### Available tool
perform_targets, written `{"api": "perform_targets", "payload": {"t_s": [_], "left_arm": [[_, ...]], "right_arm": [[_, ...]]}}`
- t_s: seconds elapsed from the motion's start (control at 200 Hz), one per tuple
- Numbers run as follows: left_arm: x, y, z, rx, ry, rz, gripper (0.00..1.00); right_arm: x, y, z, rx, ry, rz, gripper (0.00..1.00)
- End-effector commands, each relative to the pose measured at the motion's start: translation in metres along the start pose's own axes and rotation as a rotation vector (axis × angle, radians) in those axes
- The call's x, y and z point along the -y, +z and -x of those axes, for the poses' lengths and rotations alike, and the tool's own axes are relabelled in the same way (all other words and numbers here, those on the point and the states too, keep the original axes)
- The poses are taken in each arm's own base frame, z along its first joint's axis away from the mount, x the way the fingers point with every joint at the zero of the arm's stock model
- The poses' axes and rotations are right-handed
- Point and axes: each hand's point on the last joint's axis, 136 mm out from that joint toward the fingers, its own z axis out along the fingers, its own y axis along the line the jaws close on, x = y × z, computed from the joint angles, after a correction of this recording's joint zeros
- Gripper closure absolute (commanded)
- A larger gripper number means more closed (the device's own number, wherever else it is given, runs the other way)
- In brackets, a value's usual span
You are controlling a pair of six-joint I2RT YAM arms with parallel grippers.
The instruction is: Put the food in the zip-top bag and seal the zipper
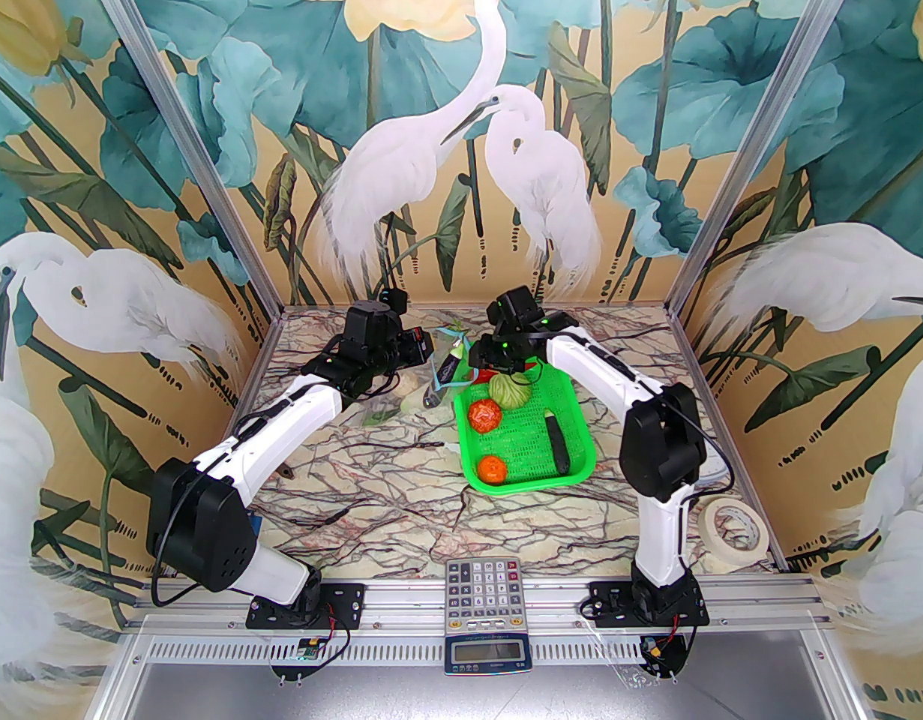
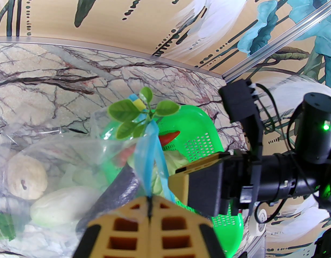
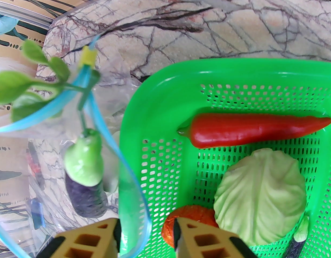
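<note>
My left gripper (image 2: 149, 201) is shut on the light-blue zipper (image 2: 152, 144), holding the mouth of the clear zip-top bag (image 2: 60, 154) up. A pale bulb (image 2: 25, 177), a napa cabbage (image 2: 61, 207) and a dark purple eggplant (image 3: 86, 181) with a leafy sprig (image 3: 17, 87) are in the bag. My right gripper (image 3: 146, 234) is open at the bag mouth, with the blue strip (image 3: 127, 176) running between its fingers. The green mesh basket (image 3: 160, 90) holds the red chili (image 3: 251, 130), green cabbage (image 3: 262, 195), two tomatoes (image 1: 484, 415) (image 1: 492, 469) and another eggplant (image 1: 558, 443).
The basket (image 1: 585, 432) sits right of the table's middle, beside the bag (image 1: 440, 383). A calculator (image 1: 482, 589) lies at the near edge between the arm bases. A tape roll (image 1: 733, 526) rests at the right near corner. Painted walls close off three sides.
</note>
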Motion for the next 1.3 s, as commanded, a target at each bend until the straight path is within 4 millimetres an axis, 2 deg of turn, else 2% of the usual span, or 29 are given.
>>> {"api": "perform_targets", "payload": {"t_s": [0.0, 0.195, 0.31, 0.425, 0.62, 0.73, 0.78, 0.865, 0.91, 0.975, 1.07, 1.165, 1.296], "left_arm": [[0.0, -0.005, 0.002, 0.015, 0.015, 0.009, 0.99], [-0.003, -0.007, 0.003, 0.022, 0.015, 0.023, 0.99], [-0.008, -0.012, 0.005, 0.035, 0.013, 0.052, 0.99], [-0.02, -0.02, 0.005, 0.033, -0.002, 0.104, 1.0], [-0.05, -0.048, 0.005, 0.027, -0.027, 0.247, 1.0], [-0.06, -0.075, 0.006, 0.059, -0.038, 0.31, 1.0], [-0.058, -0.086, 0.0, 0.07, -0.058, 0.296, 1.0], [-0.061, -0.092, -0.024, 0.068, -0.124, 0.254, 1.0], [-0.072, -0.09, -0.04, 0.052, -0.155, 0.27, 1.0], [-0.08, -0.08, -0.053, 0.035, -0.18, 0.265, 1.0], [-0.077, -0.066, -0.051, 0.014, -0.176, 0.243, 1.0], [-0.071, -0.056, -0.039, 0.006, -0.153, 0.228, 1.0], [-0.055, -0.049, -0.024, 0.019, -0.13, 0.168, 1.0]], "right_arm": [[-0.012, 0.001, 0.007, 0.007, -0.002, 0.049, 0.68], [-0.022, 0.005, 0.005, -0.005, -0.012, 0.086, 0.81], [-0.032, 0.0, 0.011, 0.023, -0.031, 0.095, 1.0], [-0.052, -0.015, 0.025, 0.092, -0.092, 0.109, 1.0], [-0.105, -0.043, 0.048, 0.173, -0.191, 0.2, 1.0], [-0.137, -0.057, 0.044, 0.177, -0.237, 0.267, 1.0], [-0.142, -0.065, 0.036, 0.177, -0.244, 0.265, 1.0], [-0.125, -0.061, 0.018, 0.173, -0.219, 0.225, 1.0], [-0.108, -0.048, 0.014, 0.163, -0.19, 0.195, 1.0], [-0.091, -0.03, 0.013, 0.112, -0.157, 0.169, 1.0], [-0.086, -0.016, 0.018, 0.076, -0.158, 0.15, 1.0], [-0.088, -0.02, 0.023, 0.091, -0.172, 0.146, 1.0], [-0.079, -0.027, 0.022, 0.104, -0.177, 0.116, 1.0]]}}
